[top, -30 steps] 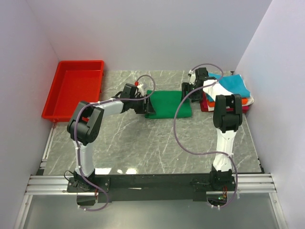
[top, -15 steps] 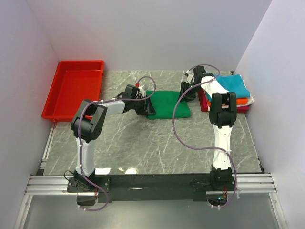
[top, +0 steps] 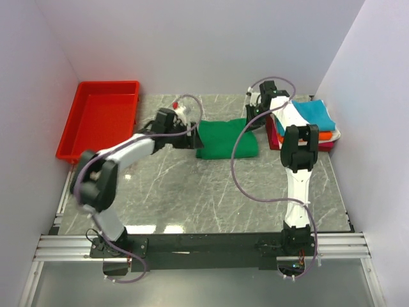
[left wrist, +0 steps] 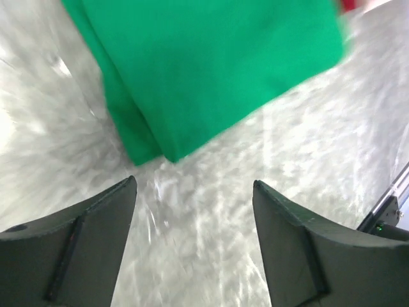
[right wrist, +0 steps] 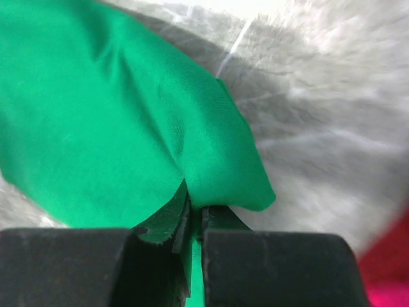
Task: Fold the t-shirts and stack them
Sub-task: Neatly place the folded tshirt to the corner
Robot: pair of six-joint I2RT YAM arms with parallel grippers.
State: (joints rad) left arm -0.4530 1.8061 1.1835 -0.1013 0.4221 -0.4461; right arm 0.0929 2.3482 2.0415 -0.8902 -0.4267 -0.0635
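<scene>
As right fingers pinch t-shirt edge, stack beside

I note green shirt folded, lying centrally, right corner bunched up; folded stack, teal on top, just beside.

Top view looks down from above and behind; both wrist views closely share the green t-shirt.

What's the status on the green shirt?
Left gripper open, off the cloth. Right gripper shut on green shirt, at its edge. Shirt folded, beside the stack, not on it. Nothing between.
</scene>
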